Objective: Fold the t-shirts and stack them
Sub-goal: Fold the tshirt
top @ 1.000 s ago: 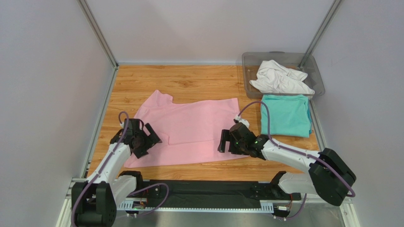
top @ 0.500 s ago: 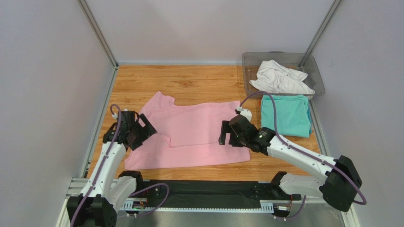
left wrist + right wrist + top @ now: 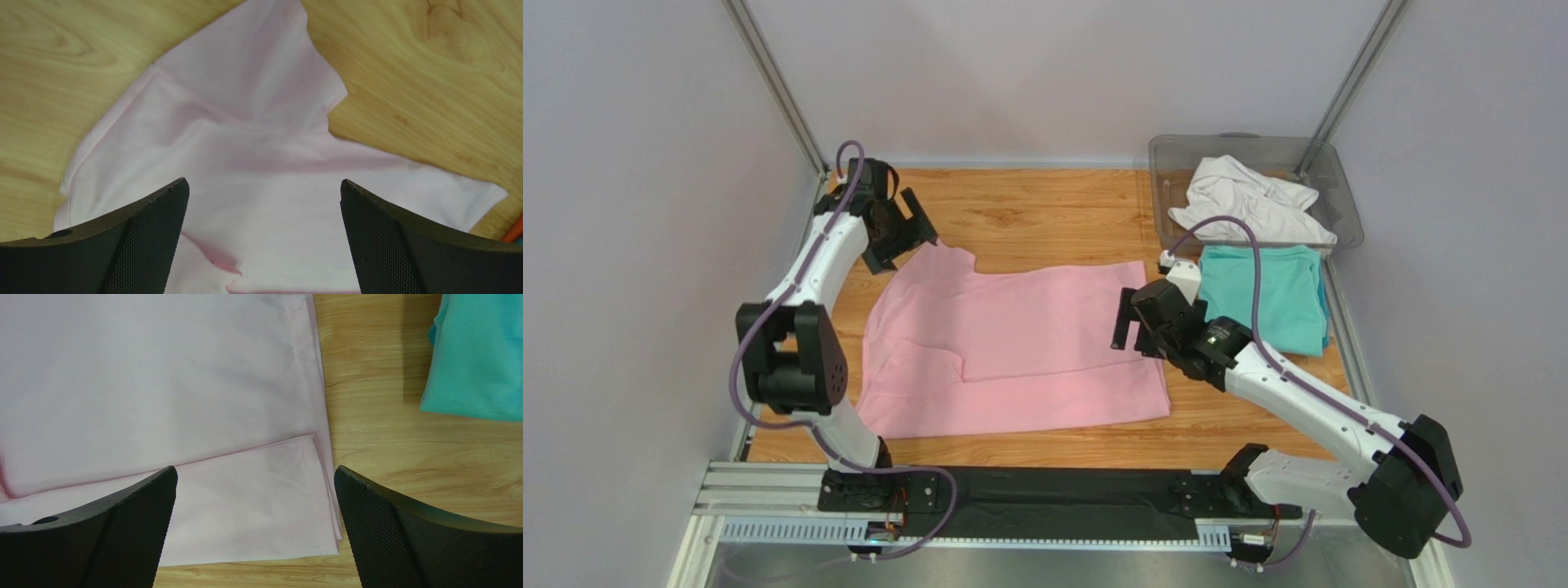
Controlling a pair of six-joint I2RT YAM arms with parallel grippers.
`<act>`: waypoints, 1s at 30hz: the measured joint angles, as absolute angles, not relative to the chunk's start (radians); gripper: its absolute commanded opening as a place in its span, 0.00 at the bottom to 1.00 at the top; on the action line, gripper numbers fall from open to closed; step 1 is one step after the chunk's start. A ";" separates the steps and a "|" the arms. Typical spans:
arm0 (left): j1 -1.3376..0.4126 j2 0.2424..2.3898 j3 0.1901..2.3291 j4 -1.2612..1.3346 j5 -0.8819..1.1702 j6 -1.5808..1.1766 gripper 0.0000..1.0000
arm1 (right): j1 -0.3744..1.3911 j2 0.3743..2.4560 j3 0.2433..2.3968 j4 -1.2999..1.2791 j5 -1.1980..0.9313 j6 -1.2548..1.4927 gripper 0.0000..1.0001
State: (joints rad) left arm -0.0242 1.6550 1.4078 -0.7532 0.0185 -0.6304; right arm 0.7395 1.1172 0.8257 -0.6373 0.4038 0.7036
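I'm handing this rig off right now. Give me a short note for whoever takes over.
Left gripper: open, empty, above the far-left sleeve of the pink t-shirt.
Right gripper: open, empty, above that shirt's right edge.
Pink t-shirt: spread on the table, near strip folded over.
Teal t-shirt: folded, beside the bin.
White t-shirt: crumpled in the bin.
Left to do: probably finish folding pink, fold white, then stack all three.

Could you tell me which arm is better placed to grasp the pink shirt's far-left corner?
Left: the open left gripper hovers over that pink shirt corner; the right gripper is over the opposite edge.
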 measured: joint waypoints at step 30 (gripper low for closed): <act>-0.058 2.411 2.106 -0.906 -0.105 -0.611 0.00 | 0.561 1.264 0.782 -0.559 0.234 0.620 1.00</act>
State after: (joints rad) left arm -0.0578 2.4107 2.1056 -0.9062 -0.1055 -0.6109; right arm 0.5610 1.2636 0.7822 -0.5591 0.2337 0.6197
